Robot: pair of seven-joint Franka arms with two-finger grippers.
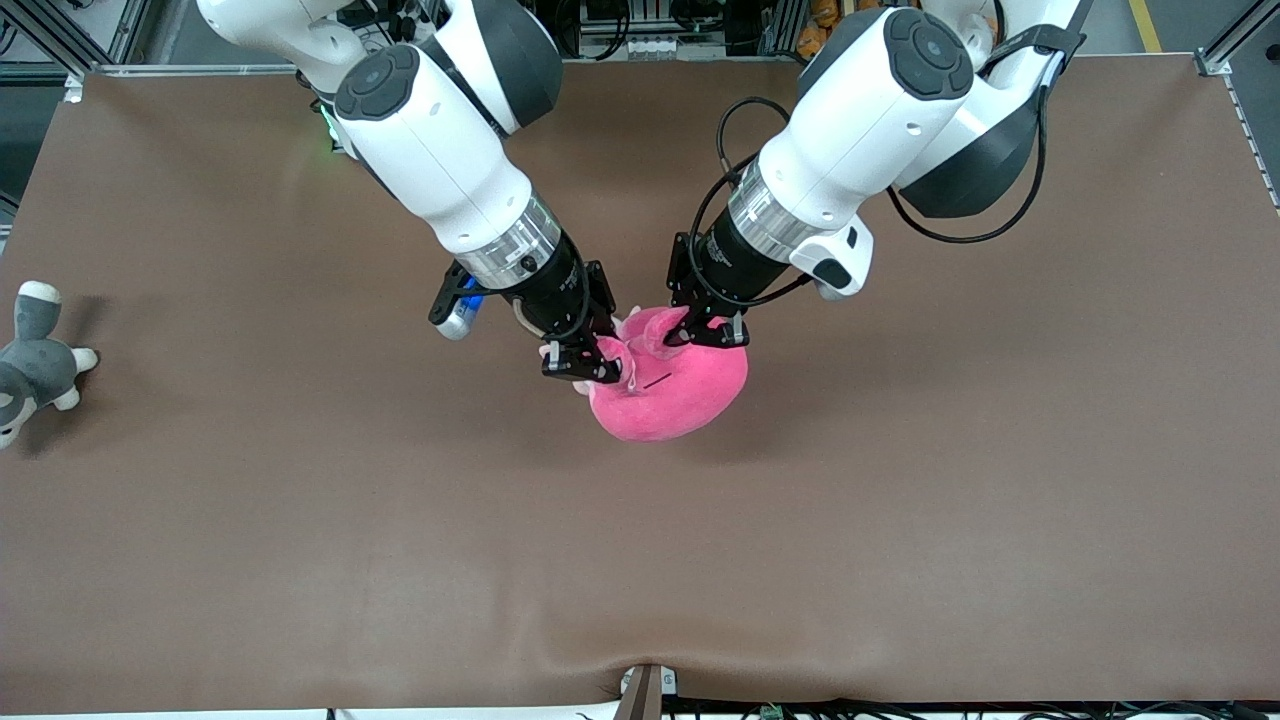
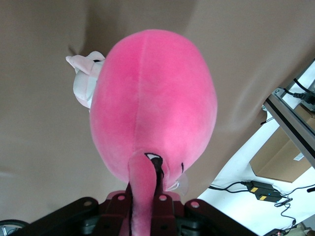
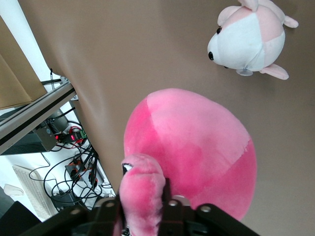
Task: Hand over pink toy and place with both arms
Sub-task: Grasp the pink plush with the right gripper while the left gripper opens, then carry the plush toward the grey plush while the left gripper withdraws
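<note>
a grey-and-white plush animal [image 1: 35, 360] lies at the right arm's end of the brown counter [image 1: 300, 520]. over the counter's middle, the right pincer [image 1: 582, 366] is closing on a nub of the pink toy [image 1: 672, 390], which hangs in the air between both arms. the left pincer [image 1: 708, 335] grips another nub of the same toy. a pale pink-and-white puppy plush [image 3: 251, 39] lies on the counter under the toy.

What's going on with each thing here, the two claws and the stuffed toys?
pink toy: lifted over the table, gripped by the left arm, with the right still closing on it.
left gripper: jaws shut on a nub of the toy.
right gripper: jaws closing on another nub.
puppy plush: lying on the table beneath, untouched.
grey plush: lying at the right arm's end, untouched.
</note>
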